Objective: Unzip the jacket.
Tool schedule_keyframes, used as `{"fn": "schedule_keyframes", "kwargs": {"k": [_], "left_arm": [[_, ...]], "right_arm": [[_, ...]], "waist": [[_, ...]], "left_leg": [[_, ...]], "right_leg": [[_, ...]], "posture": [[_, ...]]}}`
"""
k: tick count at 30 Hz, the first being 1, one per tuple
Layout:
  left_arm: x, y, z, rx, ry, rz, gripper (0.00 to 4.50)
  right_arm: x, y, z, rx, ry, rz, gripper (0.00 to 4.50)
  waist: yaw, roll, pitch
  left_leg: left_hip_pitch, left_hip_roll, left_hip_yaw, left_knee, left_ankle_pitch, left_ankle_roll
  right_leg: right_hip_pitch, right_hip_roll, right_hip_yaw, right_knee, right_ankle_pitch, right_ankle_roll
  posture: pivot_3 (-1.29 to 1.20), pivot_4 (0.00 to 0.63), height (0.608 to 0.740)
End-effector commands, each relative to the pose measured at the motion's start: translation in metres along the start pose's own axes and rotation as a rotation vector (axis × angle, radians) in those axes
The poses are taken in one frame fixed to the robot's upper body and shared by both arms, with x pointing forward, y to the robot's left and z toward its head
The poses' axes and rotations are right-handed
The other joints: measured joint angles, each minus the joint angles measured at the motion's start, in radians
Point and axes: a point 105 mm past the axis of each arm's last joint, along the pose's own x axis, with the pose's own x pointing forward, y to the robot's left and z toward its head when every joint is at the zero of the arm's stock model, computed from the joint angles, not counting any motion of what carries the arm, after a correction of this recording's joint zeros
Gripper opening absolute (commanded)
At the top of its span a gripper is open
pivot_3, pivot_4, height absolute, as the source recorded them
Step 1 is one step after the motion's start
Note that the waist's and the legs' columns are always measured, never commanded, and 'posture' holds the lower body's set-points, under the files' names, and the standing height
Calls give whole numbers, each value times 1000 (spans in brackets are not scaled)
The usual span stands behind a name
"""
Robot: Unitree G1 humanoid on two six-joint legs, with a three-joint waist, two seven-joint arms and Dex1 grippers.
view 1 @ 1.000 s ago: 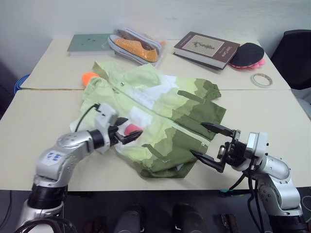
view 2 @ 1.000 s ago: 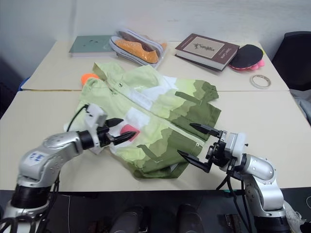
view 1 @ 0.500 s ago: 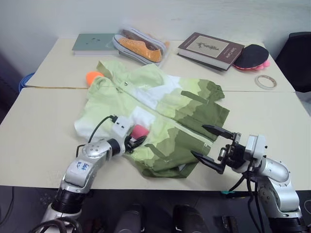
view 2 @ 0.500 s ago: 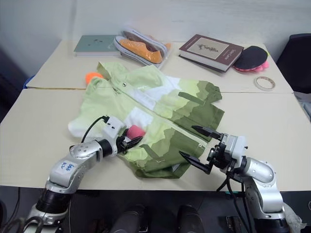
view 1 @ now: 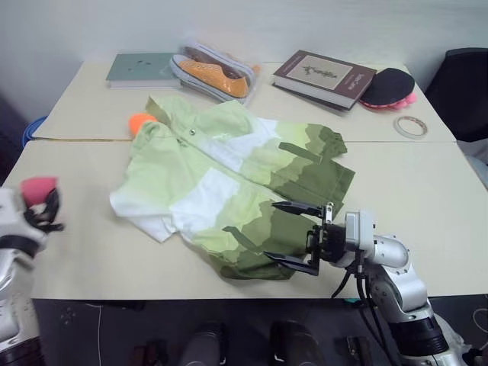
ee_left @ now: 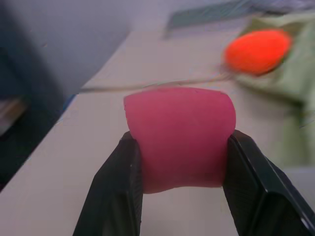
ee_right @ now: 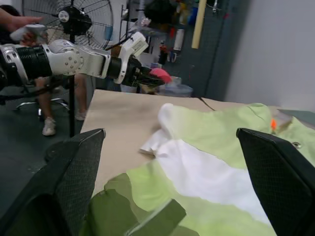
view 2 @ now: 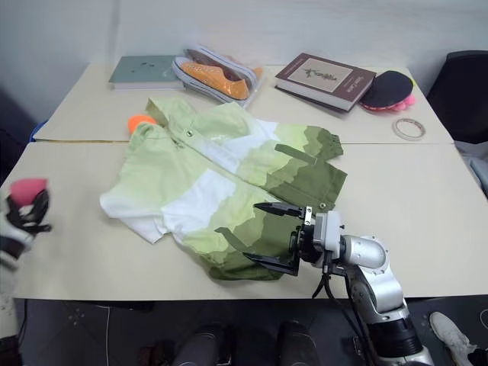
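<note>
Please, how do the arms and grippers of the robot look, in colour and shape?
Both arms are silver-grey metal with rounded segments. The right gripper has two long, pointed black fingers on a white block, with a black cable hanging beneath. The left gripper has flat black fingers.

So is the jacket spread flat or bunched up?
Spread flat: the jacket lies open-faced on the table, sleeves out, hood toward the books.

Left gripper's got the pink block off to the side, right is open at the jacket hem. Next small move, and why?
Probably set the pink block down on bare table beside the jacket. The left gripper is shut on it, off the fabric, so it can't help yet; the right gripper hovers open over the olive hem, gripping nothing.
</note>
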Motion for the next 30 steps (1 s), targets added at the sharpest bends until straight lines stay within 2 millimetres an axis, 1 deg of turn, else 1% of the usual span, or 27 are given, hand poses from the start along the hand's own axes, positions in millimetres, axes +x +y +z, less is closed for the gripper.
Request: {"fn": "schedule_keyframes", "kwargs": {"k": [1,2,3,6,7,8,9,11,12,14,15,17,18,19,20,21,22,23,25,27,29,30], "left_arm": [[-7,33,-9,-25,14,65,2168],[-7,34,-11,-22,13,62,2498],[-6,29,-10,-31,9,35,2697],[-3,15,-9,-38,13,-53,3553],[-2,14,-9,-40,17,-64,3919],[0,18,-7,-43,15,-50,4232],[1,21,-6,-45,12,-38,4453],[3,26,5,-17,-23,-36,4453],[3,24,12,-7,-51,-60,4453],[3,20,29,60,-108,-129,4453],[2,11,39,134,-132,-213,4453],[-1,-1,47,237,-152,-322,4453],[-3,-16,50,288,-154,-426,4453],[-4,-29,50,332,-149,-514,4453],[-6,-46,45,387,-128,-627,4453],[-8,-61,38,447,-105,-724,4453],[-10,-75,30,500,-77,-823,4453],[-12,-87,21,540,-51,-912,4453],[-13,-109,8,622,-19,-1067,4453],[-12,-121,1,674,-1,-1156,4453],[-9,-128,-4,716,13,-1211,4453],[-5,-132,-6,752,14,-1228,4453]], "right_arm": [[0,-5,-1,-37,16,-17,4500],[-1,-6,-1,-44,22,-20,4500],[-3,-6,-3,-50,36,-23,4500],[-12,-3,-7,-58,81,-28,4500],[-15,-2,-8,-60,97,-29,4500],[-19,-2,-9,-59,123,-35,4500],[-22,-2,-10,-53,143,-44,4500],[-32,-8,-10,-22,182,-83,4500],[-37,-10,-10,16,198,-99,4500],[-47,-17,-7,35,228,-140,4500],[-53,-22,-5,39,250,-175,4500],[-60,-28,-3,44,273,-215,4500],[-64,-29,-4,60,301,-225,4500],[-66,-28,-5,72,326,-214,4500],[-66,-26,-7,87,354,-202,4500],[-67,-25,-9,96,382,-200,4500],[-67,-29,-12,84,407,-218,4500],[-67,-35,-14,70,423,-258,4500],[-70,-62,-19,93,424,-416,4500],[-78,-82,-27,133,460,-523,4500],[-88,-94,-35,170,531,-567,4500],[-96,-102,-40,191,579,-598,4500]], "waist": [[7,-3,-2],[11,-4,-2],[16,-4,-3],[20,-6,-4],[19,-7,-4],[18,-7,-4],[16,-7,-4],[12,-7,-4],[8,-7,-4],[1,-7,-4],[-2,-7,-4],[-8,-7,-4],[-8,-6,-4],[-8,-6,-4],[-8,-5,-3],[-5,-4,-3],[-5,-4,-2],[-6,-4,-2],[-7,-4,-2],[-10,-3,-2],[-10,-3,-2],[-10,-3,-2]], "left_leg": [[0,0,0,0,0,0],[0,0,0,0,-1,0],[0,-1,-1,0,-1,1],[-1,-1,-3,0,-3,-1],[-1,-1,-3,0,-3,-1],[-1,-1,-3,0,-3,-1],[-1,-1,-3,-1,-3,-1],[-1,0,-3,-1,-3,-2],[-1,0,-2,-1,-3,-2],[-1,0,-1,-1,-3,-2],[-1,0,-1,-1,-3,-2],[-1,1,-1,-2,-3,-2],[0,1,-1,-2,-3,-2],[0,1,0,-2,-3,-2],[0,1,0,-2,-3,-2],[0,1,0,-2,-3,-2],[0,0,0,-2,-3,-2],[0,0,1,-2,-3,-1],[0,0,1,-2,-3,-1],[-1,0,1,-2,-3,-2],[-1,0,2,-2,-3,-2],[-2,0,2,-3,-3,-2]], "right_leg": [[0,-1,0,0,0,0],[0,-1,0,0,0,0],[0,-2,1,0,0,0],[0,-5,2,0,0,0],[0,-5,2,0,0,0],[0,-5,2,-1,0,0],[0,-5,2,0,0,0],[0,-4,1,0,0,0],[0,-4,0,0,0,0],[-1,-4,0,0,0,0],[0,-4,0,0,0,0],[-1,-4,0,-1,0,0],[-1,-5,0,-1,0,0],[-1,-5,0,-1,0,0],[-1,-5,0,-2,0,0],[-1,-5,0,-2,0,0],[-1,-7,0,-2,0,0],[-2,-7,0,-4,0,-1],[-2,-7,1,-4,0,-1],[-3,-7,0,-3,0,-1],[-4,-7,0,-2,0,-1],[-4,-6,-1,0,0,-1]], "posture": [[0,150,740],[0,150,740],[0,150,740],[0,150,740],[0,150,740],[0,150,740],[0,150,740],[0,150,740],[0,150,740],[0,150,740],[0,150,740],[0,150,740],[0,150,740],[0,150,740],[0,150,740],[0,150,740],[0,150,740],[0,150,740],[0,150,740],[0,150,740],[0,150,740],[0,150,740]]}}
